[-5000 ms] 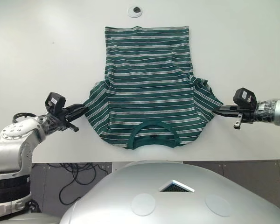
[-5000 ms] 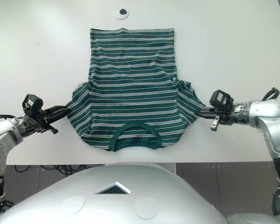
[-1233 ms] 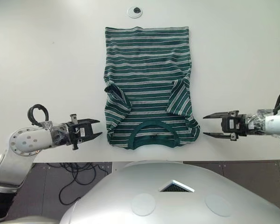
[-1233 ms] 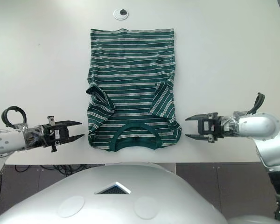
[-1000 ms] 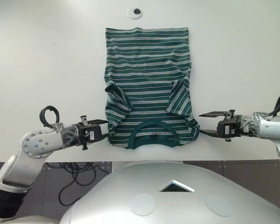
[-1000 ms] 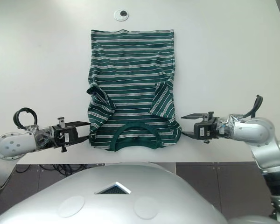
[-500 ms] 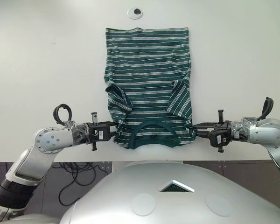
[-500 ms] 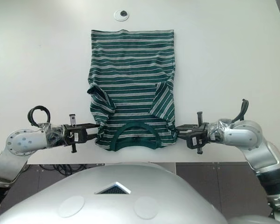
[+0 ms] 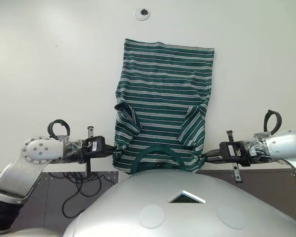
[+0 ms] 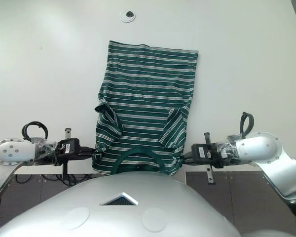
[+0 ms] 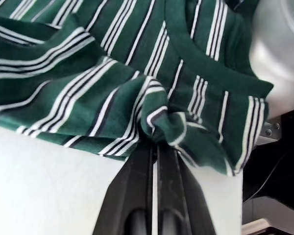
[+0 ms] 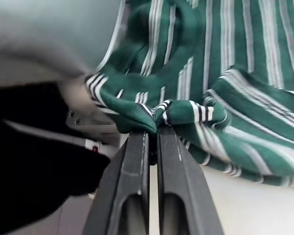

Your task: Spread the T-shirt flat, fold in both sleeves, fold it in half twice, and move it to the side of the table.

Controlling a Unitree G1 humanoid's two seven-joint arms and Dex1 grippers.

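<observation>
Left wrist view: left end effector (image 11: 156, 145) clamps T-shirt (image 9: 164, 89) collar-side corner; first half-fold apparently starting, next lift toward hem.

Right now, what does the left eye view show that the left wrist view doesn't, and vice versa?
The left eye view takes in the whole dark green, white-striped T-shirt with both sleeves folded in, the small round white disc beyond it, and the right gripper at its near corner. The left wrist view brings close the left gripper, shut on a bunched fold of fabric. Both share the striped cloth and the white table.
</observation>
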